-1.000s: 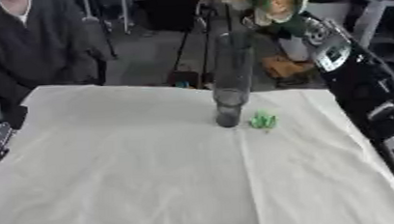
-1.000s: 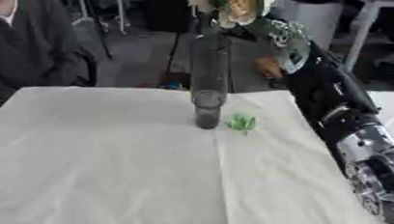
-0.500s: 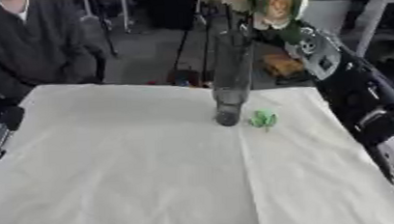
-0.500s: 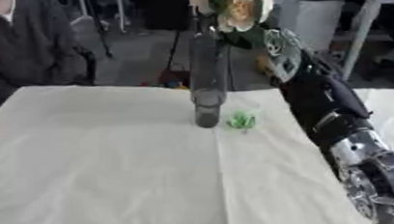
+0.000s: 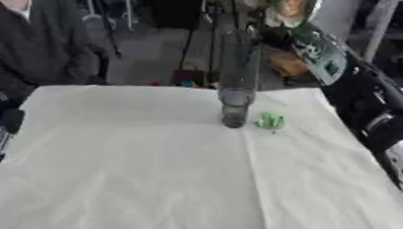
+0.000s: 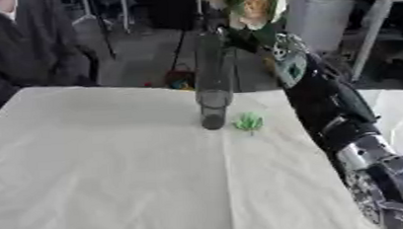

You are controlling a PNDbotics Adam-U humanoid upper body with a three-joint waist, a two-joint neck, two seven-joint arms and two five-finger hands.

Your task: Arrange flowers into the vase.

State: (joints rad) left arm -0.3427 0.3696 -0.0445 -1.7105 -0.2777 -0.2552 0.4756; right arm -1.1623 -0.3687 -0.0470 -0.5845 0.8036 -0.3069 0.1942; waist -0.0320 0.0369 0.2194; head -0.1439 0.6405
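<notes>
In the left eye view, your tall clear vase [image 5: 236,80] stands far on the white tablecloth [image 5: 139,179], cream flowers [image 5: 288,5] above it. In the right eye view, a green bit [image 6: 249,121] lies just right; whether your right hand [image 6: 287,65] grips, I cannot tell.

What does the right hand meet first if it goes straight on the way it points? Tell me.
Most likely the vase. The right hand points left past the flowers toward it, and they hang over the mouth of the vase. Depth is unclear, so the hand may be touching their stems.
</notes>
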